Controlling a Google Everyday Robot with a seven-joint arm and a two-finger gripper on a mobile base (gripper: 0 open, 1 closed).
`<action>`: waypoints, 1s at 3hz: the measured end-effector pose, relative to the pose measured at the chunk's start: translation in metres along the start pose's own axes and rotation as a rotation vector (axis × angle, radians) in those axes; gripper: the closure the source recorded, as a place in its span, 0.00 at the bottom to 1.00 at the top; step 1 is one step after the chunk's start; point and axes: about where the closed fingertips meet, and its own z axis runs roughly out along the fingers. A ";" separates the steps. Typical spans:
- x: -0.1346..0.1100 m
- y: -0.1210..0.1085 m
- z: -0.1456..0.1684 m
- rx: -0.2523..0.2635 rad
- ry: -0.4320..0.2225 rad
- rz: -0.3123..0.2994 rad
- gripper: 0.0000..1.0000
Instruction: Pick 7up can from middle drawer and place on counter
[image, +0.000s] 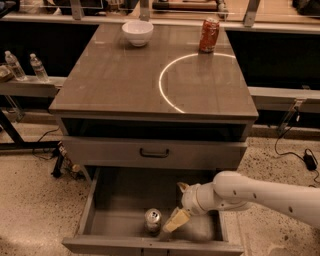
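Observation:
The 7up can (153, 220) stands upright on the floor of the open middle drawer (120, 200), near its front wall. My gripper (173, 209) is low inside the drawer, just to the right of the can, with the white arm reaching in from the right. Its jaws are open and hold nothing. One tan finger (175, 220) points down and left, close beside the can; I cannot tell whether it touches. The counter (125, 85) above bears a white circular arc.
A red-orange can (209, 35) and a white bowl (137, 32) stand at the back of the counter. A closed drawer front with a dark handle (154, 153) sits above the open drawer. Water bottles (25, 66) stand on a shelf at the left. Cables lie on the floor.

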 end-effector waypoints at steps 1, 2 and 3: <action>0.010 0.007 0.017 -0.017 -0.037 0.021 0.00; 0.004 0.013 0.033 -0.035 -0.087 0.025 0.00; -0.008 0.017 0.048 -0.050 -0.132 0.026 0.00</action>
